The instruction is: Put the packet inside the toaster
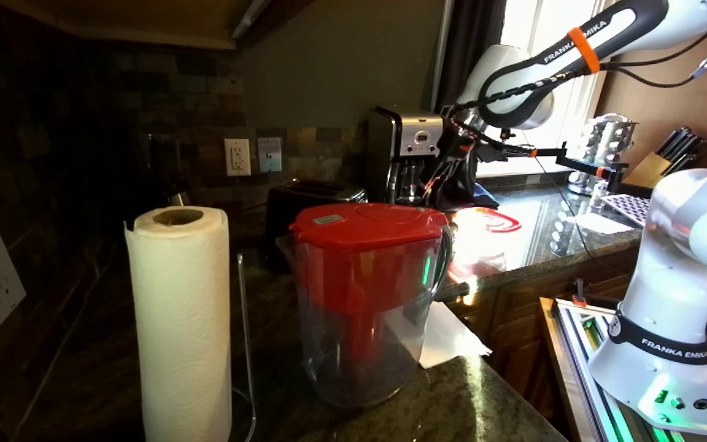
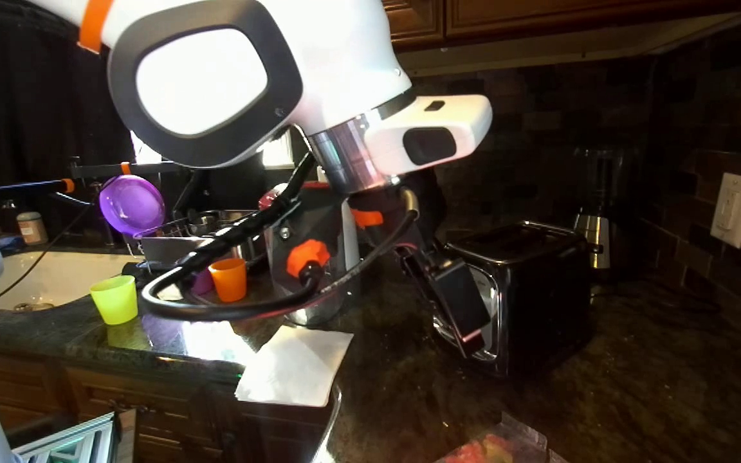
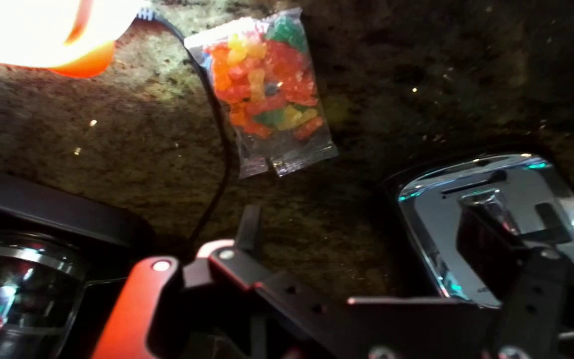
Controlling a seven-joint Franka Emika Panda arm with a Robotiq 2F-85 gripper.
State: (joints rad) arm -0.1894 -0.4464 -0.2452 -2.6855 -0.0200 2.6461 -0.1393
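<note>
Here's the packet of gummy candies (image 3: 267,92), flat on the dark mottled table (image 2: 653,392), reds, oranges, yellows and greens all showing through clear wrap; in an exterior view the bottom of the frame cuts it off. And look at the gripper (image 3: 366,214): spread wide in the wrist view, fingers well apart, table showing between them, the packet out beyond the tips! One finger sits across the shiny silver end of the black toaster (image 2: 547,302); touching or just off it, I can't tell.

Up to the Franka arm (image 2: 345,58): in high over the table, bent sharply down at the wrist, gripper tilted with its tips low by that silver end.

Now the room to work! Bare table lies between packet and toaster, and more between the toaster and the white paper sheet (image 2: 296,366), right at the front edge. The coffee maker (image 1: 420,138) shows just beside the gripper in an exterior view. Also on the table stands the red-lidded pitcher (image 1: 369,294), the paper towel roll (image 1: 181,331) near it. Overhead, wooden cabinets (image 2: 518,19) cap the space.
</note>
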